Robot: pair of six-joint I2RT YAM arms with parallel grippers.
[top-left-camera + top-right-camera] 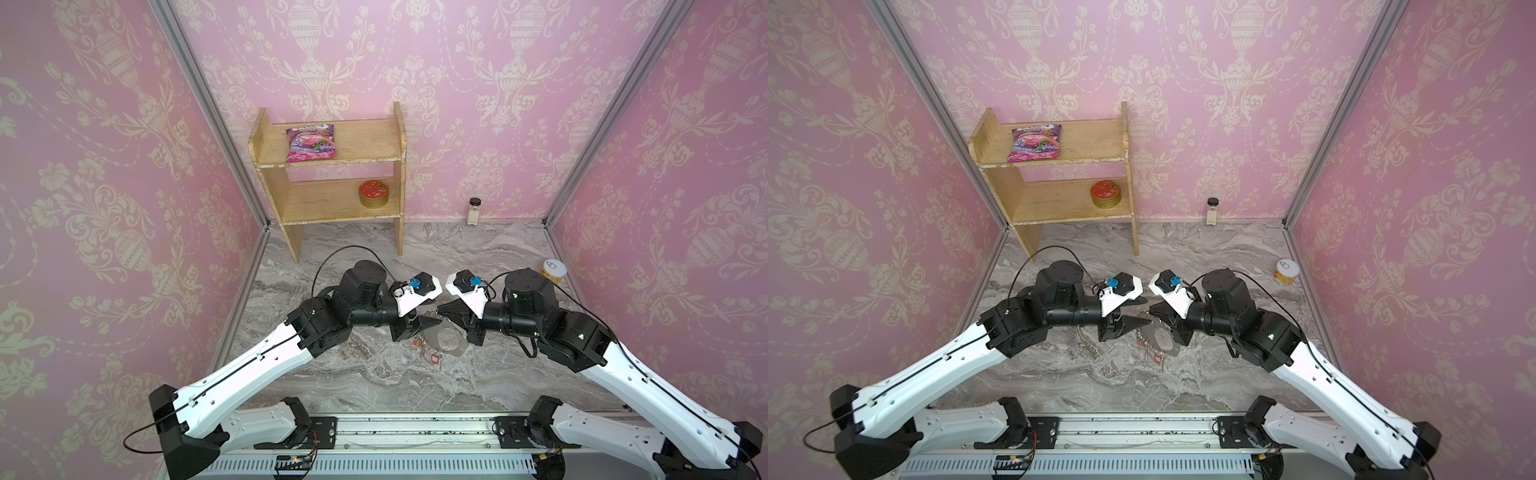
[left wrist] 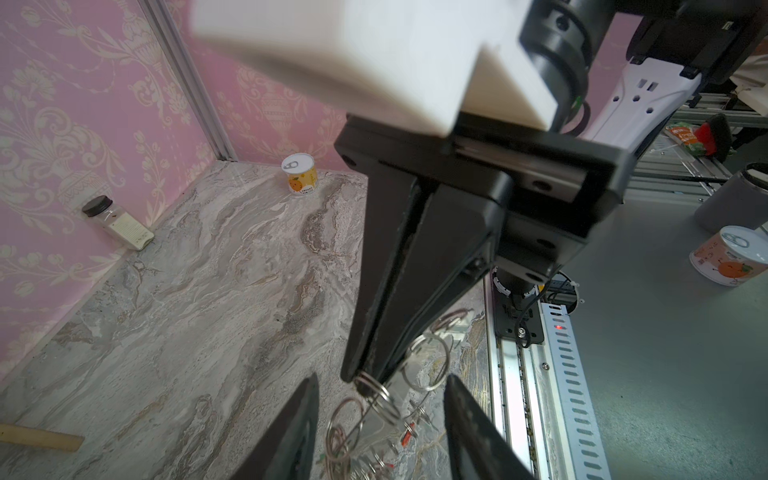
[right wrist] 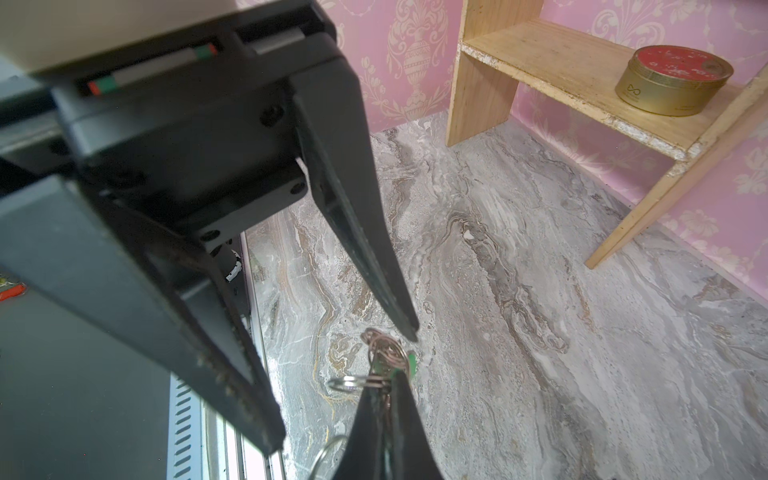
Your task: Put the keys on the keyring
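Observation:
The keyring (image 1: 451,347), a flat grey hoop with silver loops and red tags on its rim, is held up above the marble table between both arms in both top views (image 1: 1163,343). My right gripper (image 3: 384,380) is shut on a silver loop (image 3: 353,382) at its rim. The keys (image 3: 380,351), with their green tag (image 3: 411,363), are bunched just beyond its tips. My left gripper (image 2: 382,376) is open, one finger either side of the right gripper's tips (image 2: 365,374) and the hanging rings (image 2: 374,395). I cannot tell if the keys hang from the hoop.
A wooden shelf (image 1: 332,216) stands at the back with a snack bag (image 1: 311,143) and a red tin (image 1: 374,193). A spice jar (image 1: 473,210) is against the back wall and a can (image 1: 552,270) sits by the right wall. A metal rail (image 1: 415,432) runs along the front.

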